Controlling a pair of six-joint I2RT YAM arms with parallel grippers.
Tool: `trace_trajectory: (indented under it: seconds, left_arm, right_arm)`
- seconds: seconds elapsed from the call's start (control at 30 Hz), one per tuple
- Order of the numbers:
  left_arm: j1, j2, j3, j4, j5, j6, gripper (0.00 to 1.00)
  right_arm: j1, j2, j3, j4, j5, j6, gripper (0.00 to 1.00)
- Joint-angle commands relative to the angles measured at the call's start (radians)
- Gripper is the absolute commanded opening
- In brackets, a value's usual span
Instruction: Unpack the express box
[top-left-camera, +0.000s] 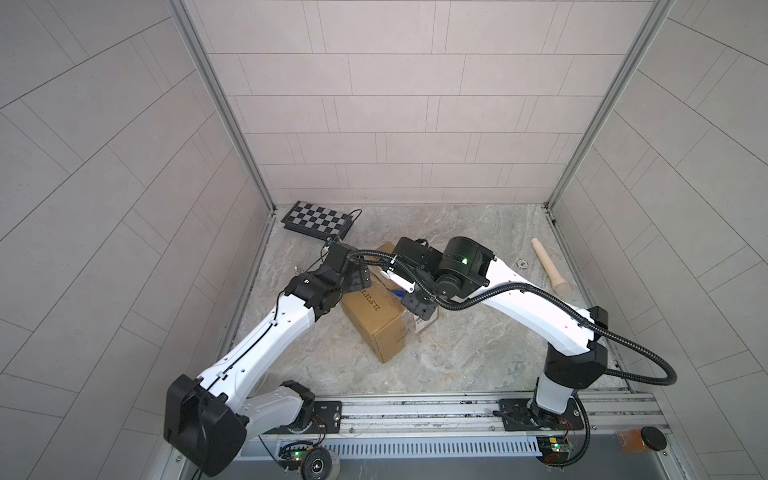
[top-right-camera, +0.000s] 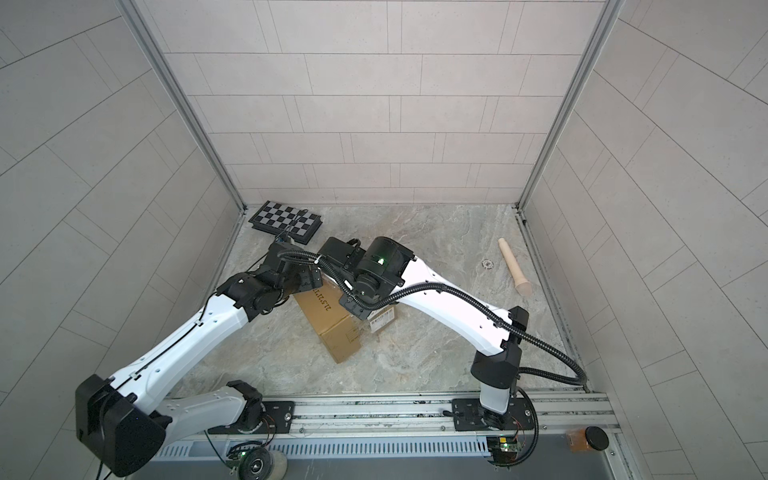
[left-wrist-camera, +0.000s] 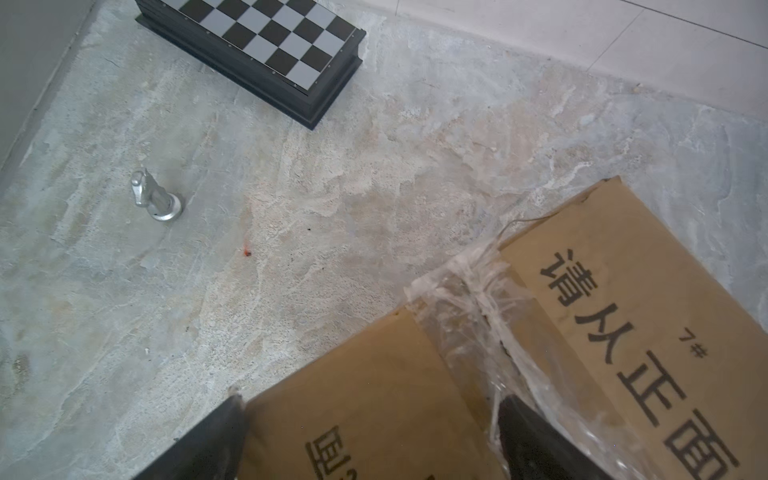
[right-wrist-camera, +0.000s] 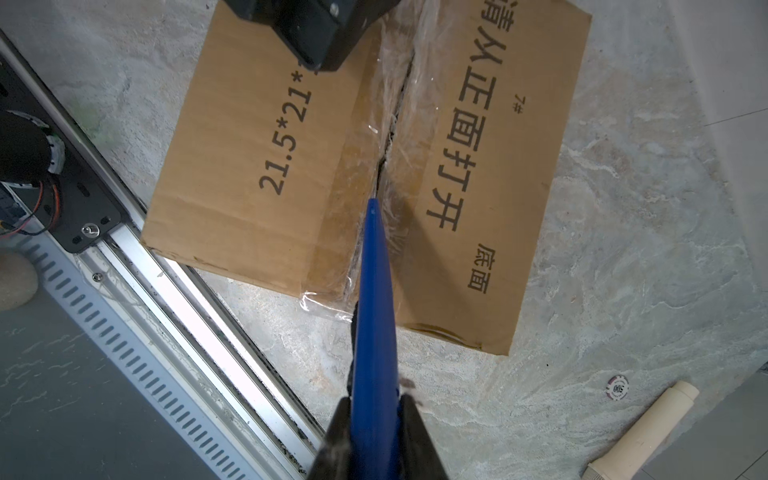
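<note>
The express box (top-left-camera: 376, 318) (top-right-camera: 332, 328) is a brown carton with black print, lying on the stone floor between both arms. Clear tape covers its top seam (right-wrist-camera: 395, 124), which is split along the middle. My right gripper (right-wrist-camera: 376, 403) is shut on a blue pointed tool (right-wrist-camera: 374, 311), and the tool's tip sits in the seam near the box's near end. My left gripper (left-wrist-camera: 372, 405) stands open over the far end of the box (left-wrist-camera: 365, 374). One finger (left-wrist-camera: 224, 432) is at the box's edge and the other finger (left-wrist-camera: 528, 436) is by the taped seam.
A black-and-white chequered board (top-left-camera: 318, 220) (left-wrist-camera: 266, 45) lies at the back left, with a silver chess piece (left-wrist-camera: 153, 199) on the floor near it. A cream wooden handle (top-left-camera: 548, 266) (right-wrist-camera: 640, 436) and a poker chip (right-wrist-camera: 618, 387) lie to the right. The arms' rail (top-left-camera: 415, 411) runs along the front.
</note>
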Motion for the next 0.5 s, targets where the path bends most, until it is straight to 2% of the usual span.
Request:
trace_trajectory:
  seconds: [0.0,0.1,0.27,0.47]
  left_arm:
    - [0.006,0.057,-0.091,-0.199,0.044,-0.070,0.98]
    - [0.007,0.032,-0.080,-0.206,0.056,-0.068,0.98]
    - [0.007,-0.022,-0.076,-0.220,0.090,-0.084,0.98]
    - [0.006,-0.118,-0.073,-0.181,0.180,-0.099,0.98]
  right_arm:
    - [0.007,-0.026,-0.027,-0.288,0.048,0.016,0.00]
    - [-0.008,-0.015,-0.037,-0.283,0.094,0.023,0.00]
    - [-0.078,-0.016,-0.041,-0.210,0.068,-0.020,0.00]
    - [-0.093,0.017,-0.010,-0.121,0.054,-0.117,0.00]
